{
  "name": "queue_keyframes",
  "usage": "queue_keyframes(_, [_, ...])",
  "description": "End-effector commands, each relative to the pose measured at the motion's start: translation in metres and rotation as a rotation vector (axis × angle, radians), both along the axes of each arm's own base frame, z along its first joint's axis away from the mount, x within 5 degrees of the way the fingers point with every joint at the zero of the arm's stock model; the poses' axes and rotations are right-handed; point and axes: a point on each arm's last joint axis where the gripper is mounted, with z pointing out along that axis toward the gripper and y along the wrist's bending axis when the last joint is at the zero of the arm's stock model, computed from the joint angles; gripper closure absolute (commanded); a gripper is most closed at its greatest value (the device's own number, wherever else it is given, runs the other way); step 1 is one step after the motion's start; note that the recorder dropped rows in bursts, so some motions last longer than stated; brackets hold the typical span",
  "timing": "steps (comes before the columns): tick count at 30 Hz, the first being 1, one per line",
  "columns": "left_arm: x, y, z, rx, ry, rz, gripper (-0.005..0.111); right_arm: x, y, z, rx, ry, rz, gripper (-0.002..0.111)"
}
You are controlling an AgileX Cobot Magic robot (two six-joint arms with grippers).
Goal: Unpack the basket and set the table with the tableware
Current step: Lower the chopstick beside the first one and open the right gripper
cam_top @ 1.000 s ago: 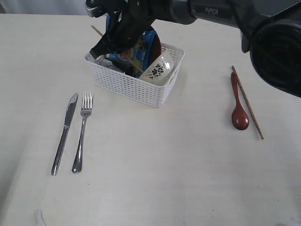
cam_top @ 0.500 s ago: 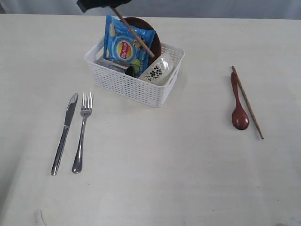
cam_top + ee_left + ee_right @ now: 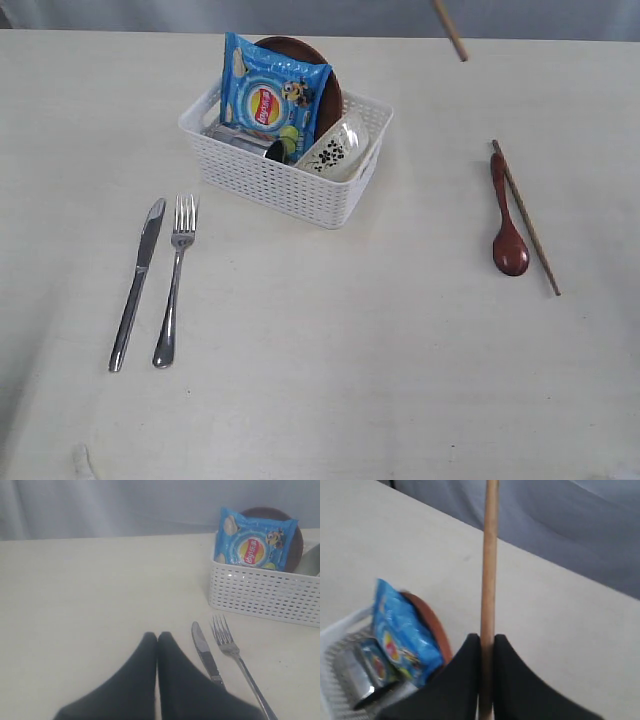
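Your right gripper [image 3: 486,640] is clenched on the raised chopstick [image 3: 490,555] above the table [image 3: 380,380], and in the exterior view the laid chopstick [image 3: 527,220] beside the spoon [image 3: 507,225] lies lower-right, its long axis running near-to-far.

White grid-holed basket [image 3: 290,190] being shown on cream desk [image 3: 350,350], blue packet [image 3: 270,100], black-flowered off-white bowl [image 3: 338,148], red-brown spoon [image 3: 508,240], tan chopstick [image 3: 489,555].

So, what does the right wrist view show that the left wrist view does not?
Only the right wrist view: the right pincer shut on a wooden chopstick. Only the left wrist view: the shut left pincer, the knife and the fork. Both: the white basket, the blue chips packet, the brown plate behind it, the table.
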Motion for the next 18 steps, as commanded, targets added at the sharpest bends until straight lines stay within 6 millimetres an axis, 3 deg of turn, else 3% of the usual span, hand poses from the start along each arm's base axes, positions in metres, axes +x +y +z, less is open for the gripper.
queue_keyframes(1, [0.000, 0.000, 0.000, 0.003, -0.011, -0.004, 0.107, 0.012, -0.060, -0.011, -0.003, 0.141, -0.211, 0.109])
queue_keyframes(4, [0.000, 0.000, 0.000, 0.003, -0.011, -0.004, 0.107, 0.016, -0.107, -0.055, -0.014, 0.282, -0.362, 0.109])
queue_keyframes(5, [0.000, 0.000, 0.000, 0.003, -0.011, -0.004, 0.107, 0.012, -0.123, -0.083, -0.027, 0.339, -0.403, 0.109])
queue_keyframes(7, [0.000, 0.000, 0.000, 0.003, -0.011, -0.004, 0.107, 0.001, -0.146, -0.132, -0.032, 0.399, -0.467, 0.109])
queue_keyframes(10, [0.000, 0.000, 0.000, 0.003, -0.011, -0.004, 0.107, -0.020, -0.174, -0.182, -0.021, 0.419, -0.547, 0.109])
queue_keyframes(12, [0.000, 0.000, 0.000, 0.003, -0.011, -0.004, 0.107, -0.028, -0.183, -0.197, -0.023, 0.418, -0.563, 0.109])
queue_keyframes(15, [0.000, 0.000, 0.000, 0.003, -0.011, -0.004, 0.107, -0.031, -0.183, -0.209, -0.023, 0.430, -0.568, 0.109])
queue_keyframes(18, [0.000, 0.000, 0.000, 0.003, -0.011, -0.004, 0.107, -0.030, -0.183, -0.234, -0.069, 0.492, -0.523, 0.108])
